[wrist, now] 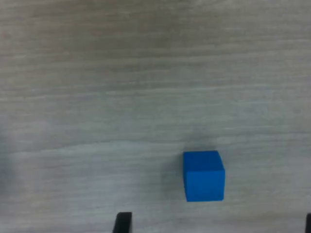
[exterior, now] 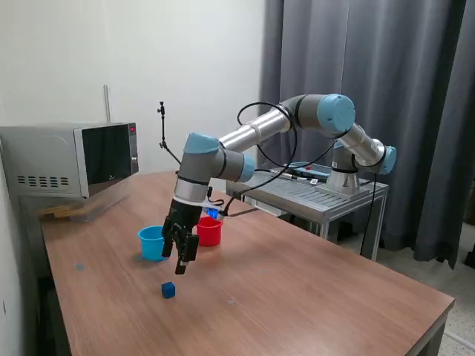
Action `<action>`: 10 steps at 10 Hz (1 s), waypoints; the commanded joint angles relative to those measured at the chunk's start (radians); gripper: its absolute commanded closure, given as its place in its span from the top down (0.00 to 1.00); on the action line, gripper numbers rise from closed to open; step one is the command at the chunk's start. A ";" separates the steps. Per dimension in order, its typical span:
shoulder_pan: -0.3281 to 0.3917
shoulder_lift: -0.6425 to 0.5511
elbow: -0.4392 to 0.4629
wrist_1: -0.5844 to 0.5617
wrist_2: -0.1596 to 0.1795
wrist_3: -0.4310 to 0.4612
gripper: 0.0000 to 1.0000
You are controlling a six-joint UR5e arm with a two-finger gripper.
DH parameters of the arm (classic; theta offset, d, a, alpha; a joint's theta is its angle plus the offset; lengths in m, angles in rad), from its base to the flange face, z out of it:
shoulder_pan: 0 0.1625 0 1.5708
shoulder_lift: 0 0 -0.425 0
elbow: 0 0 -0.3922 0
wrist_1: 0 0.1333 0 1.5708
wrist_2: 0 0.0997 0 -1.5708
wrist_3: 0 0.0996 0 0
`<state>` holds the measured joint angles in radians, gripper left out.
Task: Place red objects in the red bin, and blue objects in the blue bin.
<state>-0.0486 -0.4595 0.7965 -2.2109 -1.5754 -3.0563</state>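
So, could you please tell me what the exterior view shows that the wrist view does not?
Only the exterior view shows the blue cup, the red cup, the microwave and the arm. Only the wrist view shows the wood grain close up. Both show the blue cube alone on the table.

The arm (exterior: pixel 256 132) is built of silver-grey metal tubes joined by dark grey joint housings, each closed with a round light blue cap. Its base (exterior: pixel 344 180) is a grey cylinder. Black cables (exterior: pixel 256 111) loop loosely alongside the tubes. At the wrist sits a white collar, and below it a black two-finger gripper (exterior: pixel 183 265) of blocky shape with straight black fingers (wrist: pixel 123 222).
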 commanded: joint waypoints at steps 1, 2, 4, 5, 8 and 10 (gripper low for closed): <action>0.006 0.005 0.047 -0.120 0.002 0.031 1.00; 0.006 0.007 0.053 -0.128 0.002 0.039 1.00; 0.009 0.019 0.067 -0.185 0.000 0.040 1.00; 0.012 0.021 0.067 -0.187 -0.002 0.045 1.00; 0.013 0.028 0.082 -0.200 -0.008 0.053 1.00; 0.012 0.036 0.082 -0.200 -0.008 0.054 1.00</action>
<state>-0.0362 -0.4282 0.8766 -2.4093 -1.5827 -3.0037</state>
